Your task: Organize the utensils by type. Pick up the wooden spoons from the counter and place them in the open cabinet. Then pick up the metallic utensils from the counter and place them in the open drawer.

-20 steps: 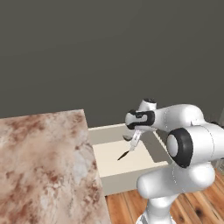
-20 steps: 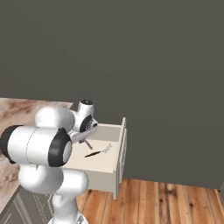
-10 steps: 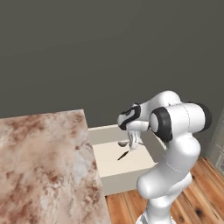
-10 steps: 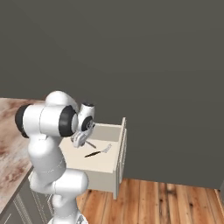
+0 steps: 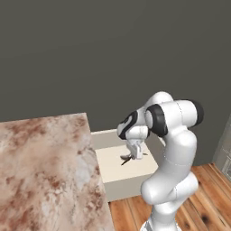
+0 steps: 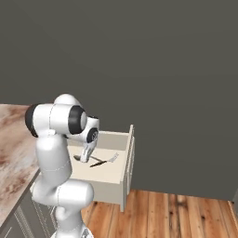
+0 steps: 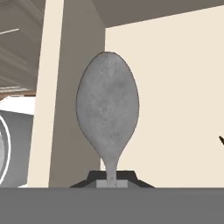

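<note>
With the hand (image 7: 112, 183) clamped on the grey metal spoon (image 7: 107, 109) at frame centre, lower it flat into the open drawer (image 7: 183, 87), beside the black-handled utensil (image 6: 103, 161), before releasing.

Pincer (image 5: 134, 154) low over open drawer (image 5: 118, 178), dark utensil (image 5: 126, 161) w/in, beside counter (image 5: 45, 171)

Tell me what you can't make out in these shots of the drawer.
- Grey spoon: handle hidden between the gripper fingertips, hand view.
- Black-handled utensil: head too small to identify, right base view.
- Open drawer: far corner hidden behind the arm, left base view.
</note>
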